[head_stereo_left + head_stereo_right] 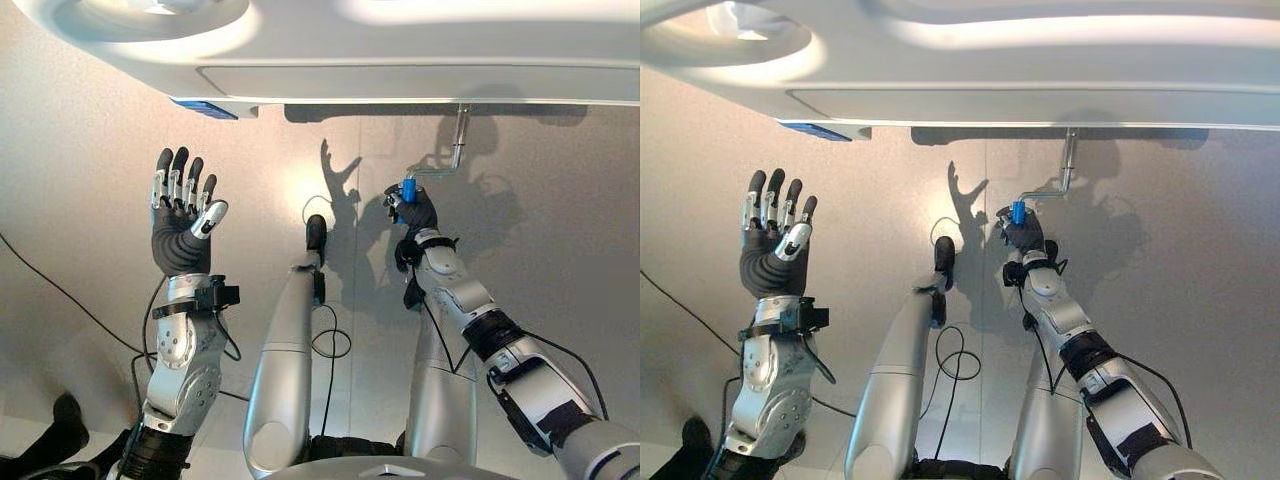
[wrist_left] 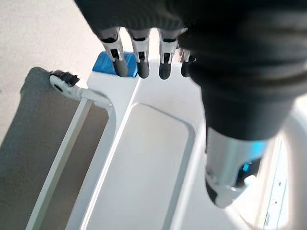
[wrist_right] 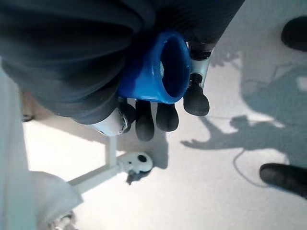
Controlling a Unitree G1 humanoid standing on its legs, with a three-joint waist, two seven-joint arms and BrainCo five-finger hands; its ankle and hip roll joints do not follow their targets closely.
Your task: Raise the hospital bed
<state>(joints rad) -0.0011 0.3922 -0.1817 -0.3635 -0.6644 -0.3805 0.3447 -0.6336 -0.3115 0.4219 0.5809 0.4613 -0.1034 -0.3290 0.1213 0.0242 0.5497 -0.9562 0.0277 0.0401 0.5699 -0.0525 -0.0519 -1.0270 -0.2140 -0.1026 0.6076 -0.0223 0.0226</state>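
Hosp. bed [image 1: 420,50] is spanning the top of both eye views, white footboard/frame overhanging the pale floor [image 1: 80,150]. Under its edge, right of centre, a metal crank [image 1: 455,150] is hanging down: vertical shaft from the frame, bending sideways into an arm that ends in a blue handle [image 1: 408,190]. Right hand [image 1: 415,212] is reaching up w/ fingers curled round that blue handle; right wrist view is confirming it, blue grip [image 3: 158,67] sitting inside the curled dark-tipped fingers [image 3: 165,115], thumb side wrapping too, so it is clamped on. Left hand [image 1: 182,215] is hanging free well to the left, palm raised, fingers straight and spread, touching nothing; left wrist view is looking along those fingers at the white bed frame and a small castor [image 2: 62,81] w/ a blue tag [image 2: 106,64] on the frame. Step in hand, judging by grip: cranking. To do it well: keep the fist closed but let the handle spin inside it, drive the circle from elbow/shoulder not the wrist, keep the plane of rotation square to the shaft so the arm isn't levering sideways. Risk: handle slipping out at the far side of the turn. Rotation direction for raising: can't tell from here. Bed height progress: can't tell.
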